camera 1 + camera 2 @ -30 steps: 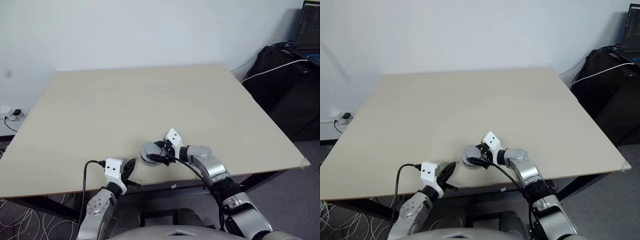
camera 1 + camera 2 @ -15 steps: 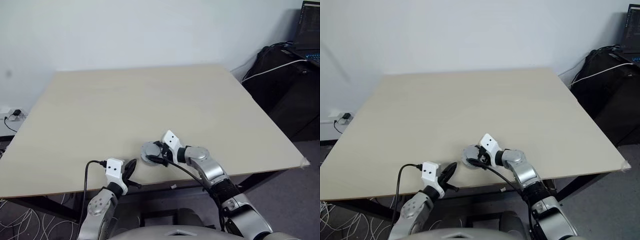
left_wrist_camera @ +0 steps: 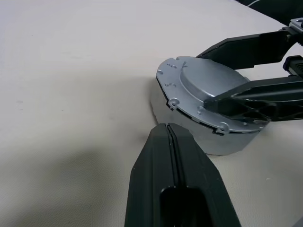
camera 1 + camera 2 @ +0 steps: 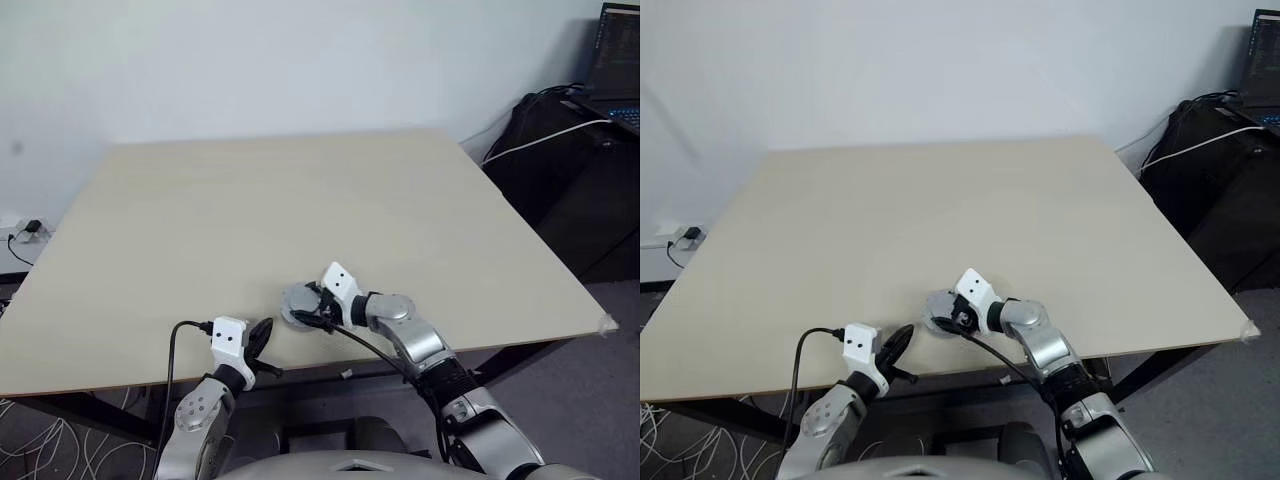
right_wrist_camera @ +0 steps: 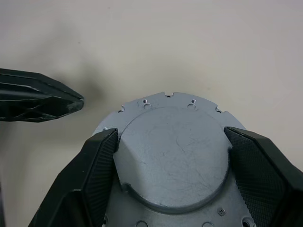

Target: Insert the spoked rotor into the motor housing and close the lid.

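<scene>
The lid (image 5: 173,151), a silvery-grey disc with a raised centre and a holed flange, sits on the grey round motor housing (image 3: 222,142) near the table's front edge (image 4: 297,300). It hides the housing's inside, and the spoked rotor is hidden. My right gripper (image 5: 170,156) reaches in from the right, one black finger (image 5: 94,161) pressed against each side of the lid's raised centre. My left gripper (image 3: 168,130) is shut and empty. It hovers just short of the housing, at the front edge (image 4: 262,335).
The beige table (image 4: 300,200) stretches bare beyond the housing. Black bags (image 4: 560,150) with a white cable and a laptop (image 4: 618,50) stand off the table's right side. A wall socket with cables (image 4: 25,232) lies at the left.
My right wrist has rolled a little around the lid, its white camera block shifting slightly left. The lid and housing stay in place. The left gripper has not moved.
</scene>
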`<state>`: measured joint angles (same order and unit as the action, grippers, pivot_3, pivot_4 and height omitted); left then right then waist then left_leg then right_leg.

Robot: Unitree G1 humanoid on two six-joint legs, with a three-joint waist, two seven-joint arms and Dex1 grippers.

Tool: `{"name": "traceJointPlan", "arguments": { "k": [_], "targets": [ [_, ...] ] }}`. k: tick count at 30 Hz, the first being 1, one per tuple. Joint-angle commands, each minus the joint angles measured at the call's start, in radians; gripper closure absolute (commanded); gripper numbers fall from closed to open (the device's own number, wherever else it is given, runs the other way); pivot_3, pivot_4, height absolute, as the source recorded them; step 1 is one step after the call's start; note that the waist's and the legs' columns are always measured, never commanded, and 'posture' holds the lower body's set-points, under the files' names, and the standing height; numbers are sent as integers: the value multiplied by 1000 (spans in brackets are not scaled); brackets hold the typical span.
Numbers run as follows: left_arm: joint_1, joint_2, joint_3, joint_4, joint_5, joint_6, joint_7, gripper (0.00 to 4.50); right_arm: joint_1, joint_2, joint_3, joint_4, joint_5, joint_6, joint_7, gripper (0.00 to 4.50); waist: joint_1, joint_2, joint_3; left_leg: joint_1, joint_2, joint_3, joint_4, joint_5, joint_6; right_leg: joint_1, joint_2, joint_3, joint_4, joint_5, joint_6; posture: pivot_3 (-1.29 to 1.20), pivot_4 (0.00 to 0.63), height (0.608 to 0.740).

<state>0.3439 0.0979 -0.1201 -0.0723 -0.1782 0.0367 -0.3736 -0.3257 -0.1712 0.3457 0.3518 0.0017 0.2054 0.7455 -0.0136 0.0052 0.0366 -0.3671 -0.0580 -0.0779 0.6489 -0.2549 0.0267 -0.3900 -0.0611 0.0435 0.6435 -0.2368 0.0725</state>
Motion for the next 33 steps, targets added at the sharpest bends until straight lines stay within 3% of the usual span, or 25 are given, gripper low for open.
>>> {"name": "traceJointPlan", "arguments": {
  "k": [1, 33],
  "targets": [
    [-7, -5, -1, -27, -14, -18, -6, 4500, -12, -3, 3, 10, -23, 8, -25, 1202, 0, 0, 0, 0, 0, 0, 0, 0, 0, 0, 0, 0, 0, 0, 0, 0, 0, 740],
    [-8, -10, 0, -38, -14, -9, -3, 4500, -23, -58, 44, -7, -37, 52, 30, 1202, 2, 1, -1, 0, 0, 0, 0, 0, 0, 0, 0, 0, -1, 0, 0, 0, 0, 740]
  ]
}}
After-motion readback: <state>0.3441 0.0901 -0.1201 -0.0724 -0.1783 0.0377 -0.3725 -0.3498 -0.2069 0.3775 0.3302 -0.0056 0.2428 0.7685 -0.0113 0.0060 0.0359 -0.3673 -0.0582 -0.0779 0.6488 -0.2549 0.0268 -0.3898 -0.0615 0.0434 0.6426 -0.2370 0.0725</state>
